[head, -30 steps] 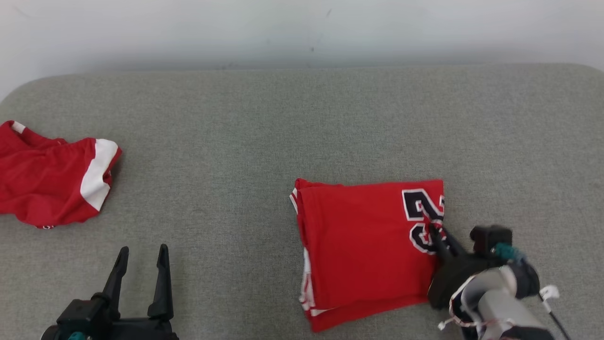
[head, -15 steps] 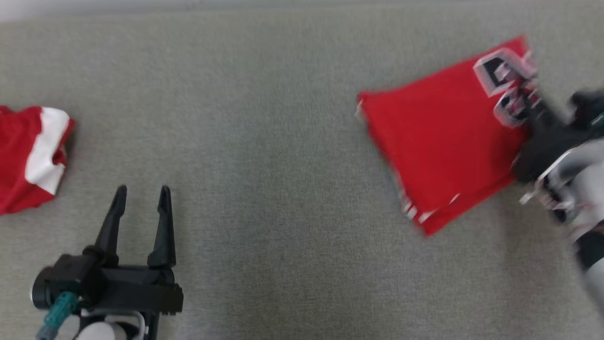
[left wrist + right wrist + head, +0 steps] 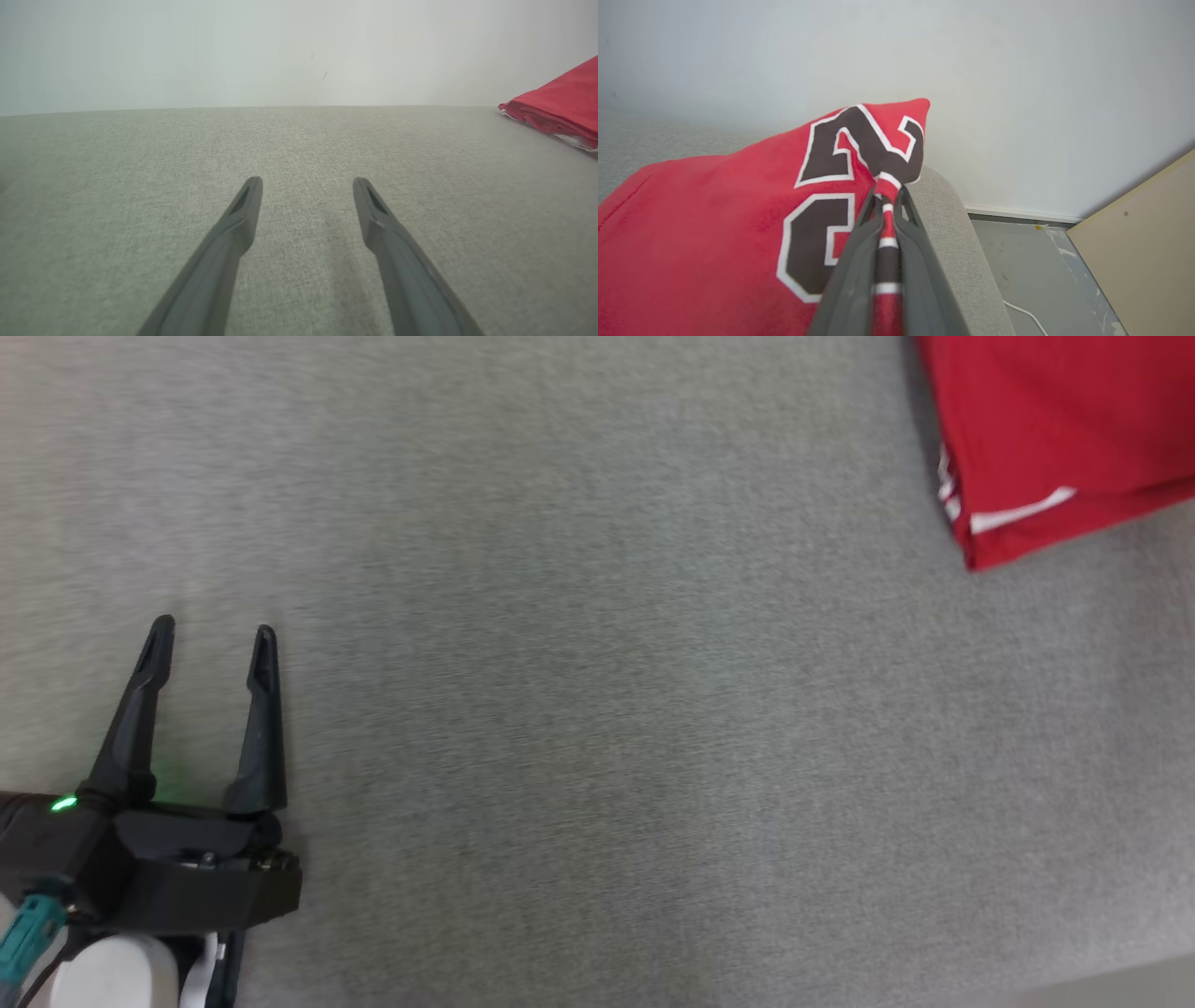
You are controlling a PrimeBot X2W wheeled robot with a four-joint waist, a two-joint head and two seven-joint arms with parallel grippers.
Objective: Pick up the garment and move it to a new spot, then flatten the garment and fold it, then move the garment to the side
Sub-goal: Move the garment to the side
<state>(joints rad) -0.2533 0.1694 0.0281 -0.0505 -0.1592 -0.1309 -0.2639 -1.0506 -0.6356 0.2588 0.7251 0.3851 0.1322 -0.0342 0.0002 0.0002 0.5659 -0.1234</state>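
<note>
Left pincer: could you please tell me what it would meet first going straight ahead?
Probably nothing nearby: the left pincer points across bare grey cushion; the red garment lies off to its right.

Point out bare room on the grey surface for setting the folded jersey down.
Free: the wide grey surface between the open left end effector and the jersey. Crowded: the far right, where the right end effector pinches the jersey by the surface's edge.

On the red garment (image 3: 691,233) stand two large black digits (image 3: 878,154) with a white outline. The upper one reads 2. The lower one is partly covered by the right gripper (image 3: 887,193), so I cannot read it surely
</note>
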